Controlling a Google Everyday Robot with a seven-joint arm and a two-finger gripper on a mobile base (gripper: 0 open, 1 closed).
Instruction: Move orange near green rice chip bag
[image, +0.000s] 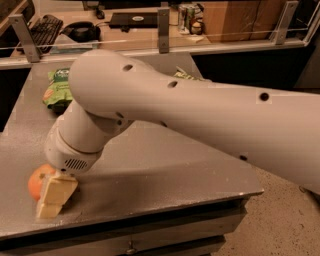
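The orange (36, 182) lies near the front left corner of the grey table (175, 170). My gripper (53, 196) is down at the orange, its pale end covering the fruit's right side, so only the left part shows. The green rice chip bag (56, 88) lies at the back left of the table, well behind the orange, and my arm partly hides it.
My large white arm (200, 110) spans the table from the right. A sliver of an olive-green bag (184, 75) shows behind it at the back. A rail with posts (163, 25) and a desk with a keyboard (44, 26) stand beyond the table.
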